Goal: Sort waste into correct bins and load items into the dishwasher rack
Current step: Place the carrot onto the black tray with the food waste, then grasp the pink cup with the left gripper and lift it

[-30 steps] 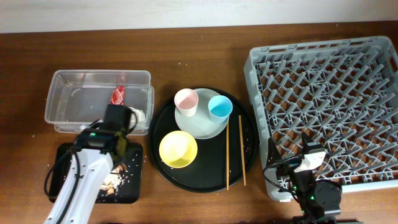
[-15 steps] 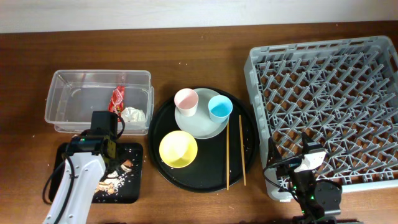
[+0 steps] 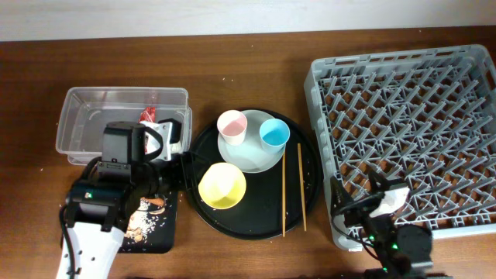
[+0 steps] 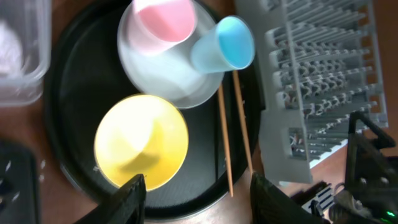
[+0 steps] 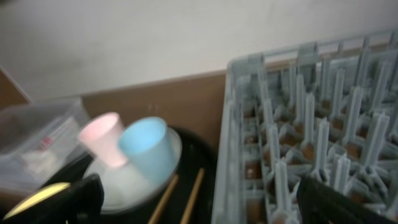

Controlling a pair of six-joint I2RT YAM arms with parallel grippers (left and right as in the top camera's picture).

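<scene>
My left gripper hangs open and empty above the left rim of the round black tray, just left of the yellow bowl. In the overhead view that gripper sits between the clear tub and the bowl. The red wrapper and the white tissue lie in the tub. Beige scraps lie in the small black tray. The pink cup and blue cup stand on the grey plate. Two chopsticks lie beside it. My right gripper is open and empty at the rack's front-left corner.
The large round black tray holds the plate, the cups, the bowl and the chopsticks, between the tub and the rack. My left arm covers part of the small black tray and the tub's near edge. Brown table stretches behind the tray.
The left gripper opened as it moved away from the small black tray. It rose and swung right toward the round tray. The right gripper shifted slightly and stays open.
</scene>
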